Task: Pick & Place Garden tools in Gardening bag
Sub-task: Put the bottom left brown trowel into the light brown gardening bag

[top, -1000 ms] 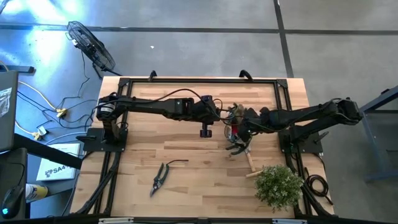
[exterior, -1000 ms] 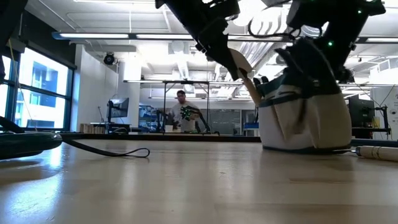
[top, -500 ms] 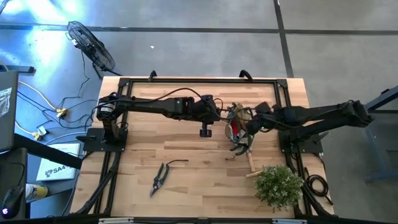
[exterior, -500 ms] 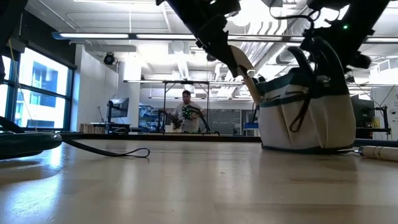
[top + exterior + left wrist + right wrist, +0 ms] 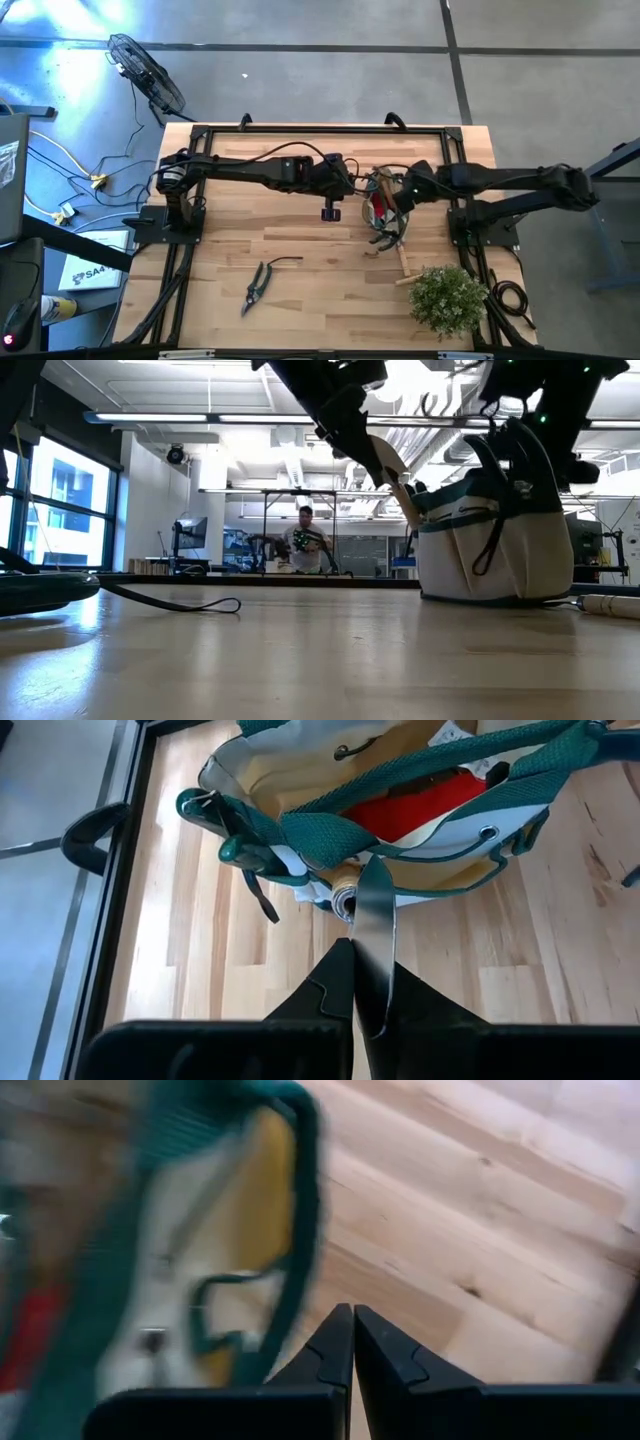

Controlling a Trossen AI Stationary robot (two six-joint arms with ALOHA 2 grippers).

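Note:
The gardening bag point(image 5: 382, 203) stands on the table's middle right, cream with green trim point(image 5: 400, 795), and a red glove point(image 5: 425, 805) lies inside it. My left gripper point(image 5: 362, 960) comes from the table's left and is shut on a metal-bladed trowel point(image 5: 388, 465), which slants down toward the bag's left rim. My right gripper point(image 5: 353, 1312) hovers shut at the bag's right side point(image 5: 400, 197), with nothing between its fingers. A pair of dark shears point(image 5: 257, 285) lies flat on the near left. A second trowel's wooden handle point(image 5: 404, 262) lies on the table near the bag. My left gripper pinches the trowel's metal blade point(image 5: 372, 925) between its two fingers, which lie along the blade. The fingers slant down from the table's left. The trowel hangs tilted, handle end point(image 5: 343, 892) lowest, at the bag's rim nearest that arm.
A bushy green plant point(image 5: 448, 297) stands at the near right corner. A black frame point(image 5: 320, 128) runs along the table's far edge. Bare wood lies between the shears and the bag. A person point(image 5: 305, 540) stands far off in the room.
My right gripper has risen and drawn back from the bag's near side toward the table's far right, rolling as it went. The bag, squashed and leaning a second ago, now stands fuller and upright.

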